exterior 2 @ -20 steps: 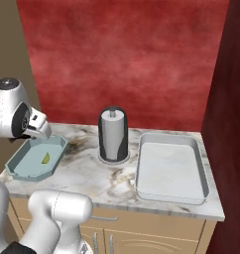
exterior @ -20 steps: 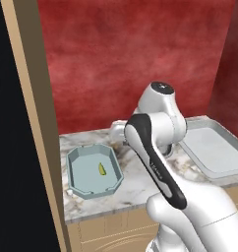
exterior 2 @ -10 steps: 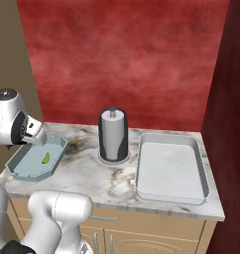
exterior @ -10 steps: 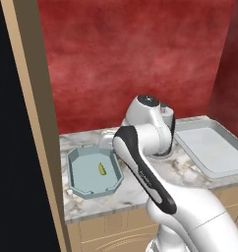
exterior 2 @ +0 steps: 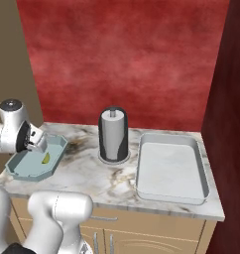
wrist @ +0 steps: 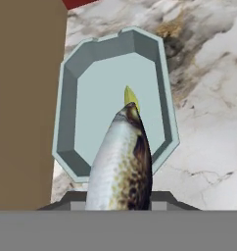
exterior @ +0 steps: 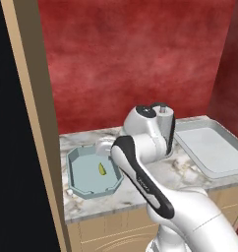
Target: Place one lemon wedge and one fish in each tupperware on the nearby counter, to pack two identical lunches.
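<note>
In the left base view the white arm rises from the lower right of the frame, its dark-banded forearm slanting up and left to a bulky joint at centre, from which the wrist reaches left over the pale blue tray [exterior: 86, 189]. In the right base view the wrist and hand sit at the left edge of the frame, tilted down toward the same tray [exterior 2: 20, 171].

The tool [wrist: 119, 196] is clamped on a fish [wrist: 123, 164]. In the hand view its silvery, brown-speckled body rises from the bottom centre of the frame between the dark finger tips, head pointing up into the tray [wrist: 66, 112]. The fish hangs above the tray floor; whether it touches the floor I cannot tell.

A yellow lemon wedge [wrist: 130, 95] lies on the tray floor near its centre, peeking out just past the fish's head in the hand view. It shows as a small yellow sliver in the left base view [exterior: 102, 170] and in the right base view [exterior 2: 45, 158].

The blue tray rests at the left end of the marbled surface [exterior 2: 92, 178], next to a tan wall panel [wrist: 25, 98]. The white-grey rectangular tray [exterior 2: 171, 171] lies at the right end of the surface, at the right edge of the left base view [exterior: 209, 150]. A dark paper-towel holder [exterior 2: 113, 135] stands between the two trays.
</note>
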Available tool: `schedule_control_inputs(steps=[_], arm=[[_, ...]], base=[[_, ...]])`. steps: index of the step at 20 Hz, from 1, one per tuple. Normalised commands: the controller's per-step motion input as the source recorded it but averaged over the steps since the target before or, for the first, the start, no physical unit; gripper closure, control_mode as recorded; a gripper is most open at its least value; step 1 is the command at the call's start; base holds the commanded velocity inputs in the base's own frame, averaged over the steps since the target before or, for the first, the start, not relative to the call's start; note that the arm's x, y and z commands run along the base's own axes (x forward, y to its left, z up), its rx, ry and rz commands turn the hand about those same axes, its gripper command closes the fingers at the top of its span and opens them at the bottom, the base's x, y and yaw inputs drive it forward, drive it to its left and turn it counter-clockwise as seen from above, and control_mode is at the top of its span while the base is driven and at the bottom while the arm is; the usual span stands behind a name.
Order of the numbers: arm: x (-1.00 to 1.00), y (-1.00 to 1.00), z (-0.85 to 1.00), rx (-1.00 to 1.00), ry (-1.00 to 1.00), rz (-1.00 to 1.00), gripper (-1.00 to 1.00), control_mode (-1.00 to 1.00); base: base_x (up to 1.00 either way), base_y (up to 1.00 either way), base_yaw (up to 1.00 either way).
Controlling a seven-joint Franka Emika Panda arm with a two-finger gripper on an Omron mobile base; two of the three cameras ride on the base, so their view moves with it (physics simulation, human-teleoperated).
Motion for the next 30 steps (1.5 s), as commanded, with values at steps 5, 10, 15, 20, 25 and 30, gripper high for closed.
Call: schedule_control_inputs(steps=[5, 10, 15, 20, 25, 30], arm=[[0.23, 0.17, -0.20, 0.02, 0.02, 0.00, 1.00, -1.00], [0.33, 0.25, -0.16, 0.00, 0.10, 0.00, 1.00, -1.00], [0.29, 0.17, -0.20, 0.00, 0.14, 0.00, 1.00, -1.00], [0.22, 0.12, -0.26, 0.00, 0.11, 0.00, 1.00, -1.00], [0.19, 0.18, -0.34, 0.00, 0.04, 0.00, 1.00, -1.00], [0.10, 0.20, -0.32, -0.02, -0.02, 0.00, 1.00, -1.00]], base=[[0.00, 0.00, 0.00], [0.00, 0.00, 0.00], [0.00, 0.00, 0.00], [0.00, 0.00, 0.00], [0.00, 0.00, 0.00], [0.00, 0.00, 0.00]])
